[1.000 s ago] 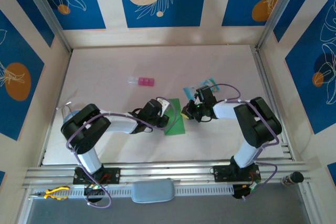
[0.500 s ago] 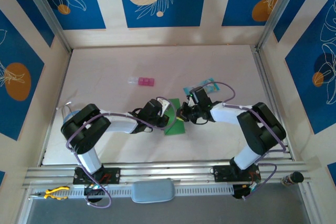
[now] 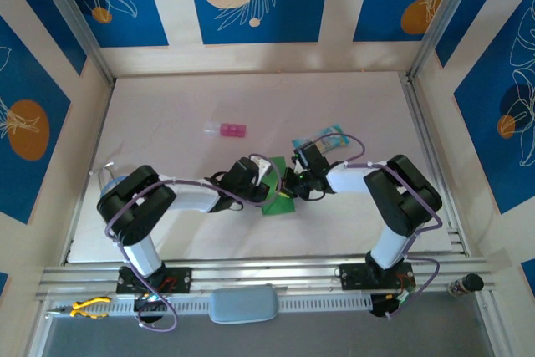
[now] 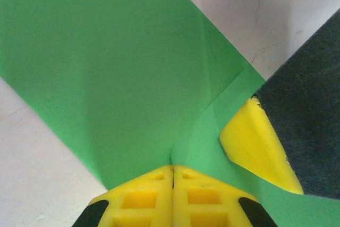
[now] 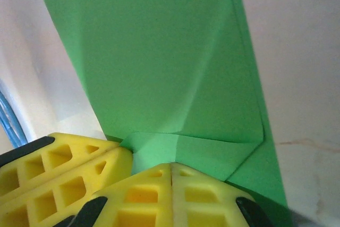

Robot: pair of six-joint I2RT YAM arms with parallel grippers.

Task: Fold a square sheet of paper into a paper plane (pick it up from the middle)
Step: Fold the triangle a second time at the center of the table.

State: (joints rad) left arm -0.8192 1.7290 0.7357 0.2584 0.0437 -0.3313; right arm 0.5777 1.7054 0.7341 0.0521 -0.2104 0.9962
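From overhead, the left part of the surface (image 3: 159, 123) lies bare but for a clear and blue item by the rail, so I have wide room there. My left arm (image 3: 192, 196) reaches in toward the middle. A small pink block (image 3: 226, 130) sits beyond it, well apart from the work.

The left claw (image 3: 269, 187) is closed. In its wrist view the yellow fingers (image 4: 143, 198) are pressed flat together at the near edge of the square sheet of paper (image 4: 117, 67), where a crease runs up from their seam. I cannot tell whether a fold is nipped between them.

The sheet (image 3: 277, 203) lies near the middle of the surface, creased narrower, its left edge free over bare white.

The right claw (image 3: 287, 185) is closed too, just beside the left one. Its fingers (image 5: 154, 184) meet a small folded flap at the sheet's near end, with the left claw's fingers (image 5: 64, 158) close alongside.

A pale blue packet (image 3: 321, 137) lies just behind the right wrist. Right of that, the surface is open to the far rail.
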